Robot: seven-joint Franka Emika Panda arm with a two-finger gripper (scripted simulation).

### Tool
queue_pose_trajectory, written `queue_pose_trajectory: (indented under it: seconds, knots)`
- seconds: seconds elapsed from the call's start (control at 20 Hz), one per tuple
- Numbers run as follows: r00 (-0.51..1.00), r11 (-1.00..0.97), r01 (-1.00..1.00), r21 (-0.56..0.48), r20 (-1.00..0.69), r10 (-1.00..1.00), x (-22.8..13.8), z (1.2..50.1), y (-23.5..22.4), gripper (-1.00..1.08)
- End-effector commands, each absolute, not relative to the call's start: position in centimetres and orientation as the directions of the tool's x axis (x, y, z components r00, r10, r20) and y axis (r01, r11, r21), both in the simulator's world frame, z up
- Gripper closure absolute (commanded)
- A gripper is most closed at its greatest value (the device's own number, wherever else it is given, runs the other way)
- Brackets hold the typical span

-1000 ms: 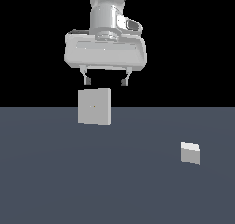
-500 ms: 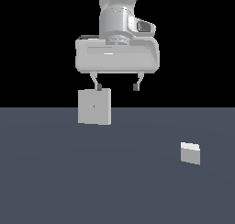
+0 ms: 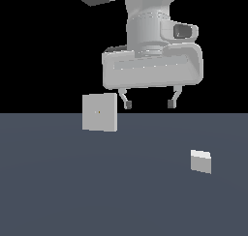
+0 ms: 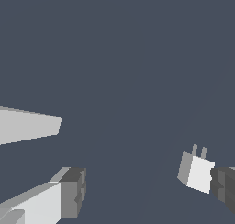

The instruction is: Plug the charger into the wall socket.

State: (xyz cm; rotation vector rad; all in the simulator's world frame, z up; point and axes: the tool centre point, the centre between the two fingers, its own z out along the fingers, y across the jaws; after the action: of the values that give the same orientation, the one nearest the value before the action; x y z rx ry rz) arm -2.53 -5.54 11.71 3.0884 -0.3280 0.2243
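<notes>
While jaws [image 3: 148,104] hang apart, wall socket [image 3: 99,112] beside, charger [image 3: 200,161] well apart.

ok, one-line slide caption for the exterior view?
Open hand hovers above the floor, between wall socket and charger, holding nothing.

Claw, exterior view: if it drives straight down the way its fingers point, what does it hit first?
Probably bare floor. The open claw hangs between the wall socket and the charger; the wrist view puts the charger beside one finger, so depth is unclear.
</notes>
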Motion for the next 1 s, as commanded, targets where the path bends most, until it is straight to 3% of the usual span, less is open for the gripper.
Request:
queue_pose_trajectory:
  seconds: [0.0, 0.95]
  knots:
    - [0.951, -0.965, -0.262, 0.013, 0.172, -0.256, -3.2, 10.9, -7.0, -0.92]
    - [0.829, -0.868, -0.496, 0.002, 0.296, -0.474, -7.3, 6.4, -13.7, -0.92]
